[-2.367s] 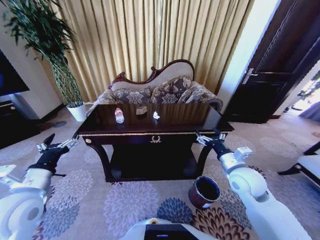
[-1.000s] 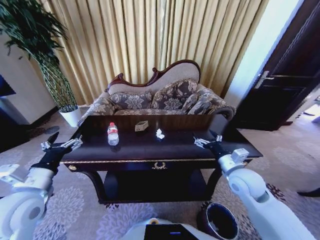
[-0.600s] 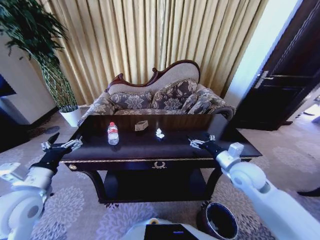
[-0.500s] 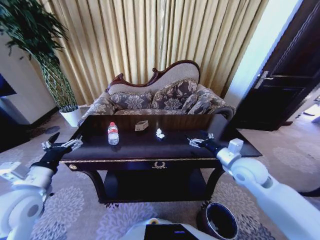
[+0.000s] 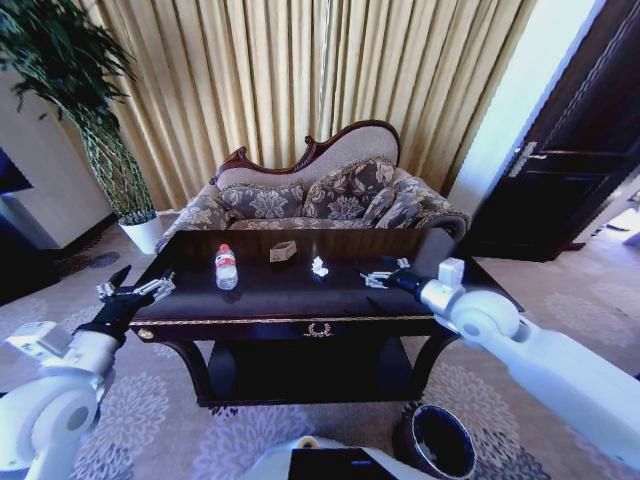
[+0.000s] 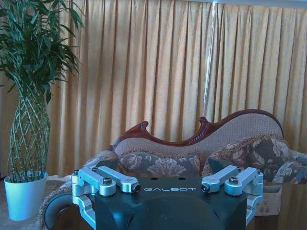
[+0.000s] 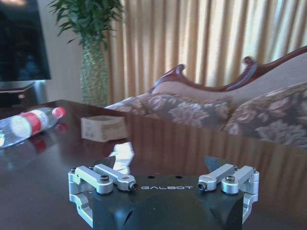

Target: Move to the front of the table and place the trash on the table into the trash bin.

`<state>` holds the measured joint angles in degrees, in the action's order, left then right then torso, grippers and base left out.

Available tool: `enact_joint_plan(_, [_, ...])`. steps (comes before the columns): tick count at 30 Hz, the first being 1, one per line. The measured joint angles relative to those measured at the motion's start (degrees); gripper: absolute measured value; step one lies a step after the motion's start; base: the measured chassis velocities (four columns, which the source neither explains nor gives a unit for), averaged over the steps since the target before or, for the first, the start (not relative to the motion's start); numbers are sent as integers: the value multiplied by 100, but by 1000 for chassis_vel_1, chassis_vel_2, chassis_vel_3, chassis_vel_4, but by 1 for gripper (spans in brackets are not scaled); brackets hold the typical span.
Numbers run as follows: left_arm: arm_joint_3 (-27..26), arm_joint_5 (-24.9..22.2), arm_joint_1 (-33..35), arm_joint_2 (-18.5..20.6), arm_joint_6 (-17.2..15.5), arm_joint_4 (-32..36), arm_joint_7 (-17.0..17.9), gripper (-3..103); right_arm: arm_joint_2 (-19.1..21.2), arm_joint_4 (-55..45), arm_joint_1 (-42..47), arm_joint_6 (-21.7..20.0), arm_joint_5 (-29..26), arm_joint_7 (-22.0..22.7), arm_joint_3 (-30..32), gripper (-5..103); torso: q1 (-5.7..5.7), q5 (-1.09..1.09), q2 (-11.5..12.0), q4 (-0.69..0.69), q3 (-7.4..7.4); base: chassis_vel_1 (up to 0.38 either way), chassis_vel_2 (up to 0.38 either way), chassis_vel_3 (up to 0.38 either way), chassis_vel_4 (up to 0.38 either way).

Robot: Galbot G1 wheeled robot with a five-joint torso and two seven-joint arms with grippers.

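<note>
On the dark glossy table [image 5: 280, 297] lies the trash: a clear bottle [image 5: 227, 268] with a red cap, a small brownish carton [image 5: 283, 251] and a crumpled white scrap [image 5: 319, 267]. My right gripper [image 5: 378, 278] hovers open over the tabletop, just right of the scrap. In the right wrist view the scrap [image 7: 123, 152] sits close in front of the open gripper [image 7: 163, 163], with the carton [image 7: 103, 128] and the bottle [image 7: 29, 125] lying on its side farther off. My left gripper [image 5: 135, 292] hangs open at the table's left corner. The trash bin [image 5: 437, 445] stands on the carpet at lower right.
A patterned sofa [image 5: 320, 200] and gold curtains stand behind the table. A tall plant in a white pot [image 5: 140, 228] is at the back left, a dark door [image 5: 560, 180] at the right. The left wrist view shows the open left gripper [image 6: 163, 165] facing the sofa [image 6: 201, 153].
The view closed in on the table early on, then held still. My right gripper has slid left over the tabletop toward the white scrap. The left gripper shifted slightly toward the table corner.
</note>
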<state>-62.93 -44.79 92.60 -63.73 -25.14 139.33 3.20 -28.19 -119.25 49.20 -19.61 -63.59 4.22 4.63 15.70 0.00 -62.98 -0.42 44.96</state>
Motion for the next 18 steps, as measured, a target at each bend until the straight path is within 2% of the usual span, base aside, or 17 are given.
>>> enact_joint_plan(1, [-21, 1, 13, 4, 0, -5, 1, 100, -60, 68, -299, -29, -10, 0, -347, 100, 0, 0, 0, 0, 0, 0, 0, 0, 0])
enact_joint_plan(2, [-21, 1, 13, 4, 0, -5, 1, 100, -60, 68, -299, -29, -10, 0, -347, 100, 0, 0, 0, 0, 0, 0, 0, 0, 0])
enact_joint_plan(5, [-72, 3, 49, -3, 2, -6, 4, 100, -238, 257, -993, -124, -35, 3, -1059, 100, 0, -1, 0, 0, 0, 0, 0, 0, 0])
enact_joint_plan(6, [-72, 3, 49, -3, 2, -6, 4, 100, -238, 257, -993, -124, -35, 3, -1059, 100, 0, -1, 0, 0, 0, 0, 0, 0, 0])
enact_joint_plan(10, [-131, 4, 58, -22, 10, 2, 8, 100, -534, 548, -1765, -200, -31, 32, -1703, 100, 0, -1, 0, 0, 0, 0, 0, 0, 0])
enact_joint_plan(18, [-204, 4, 84, -73, 33, 15, 9, 100, -857, 886, -2373, -274, 2, 211, -2434, 100, 0, -1, 0, 0, 0, 0, 0, 0, 0])
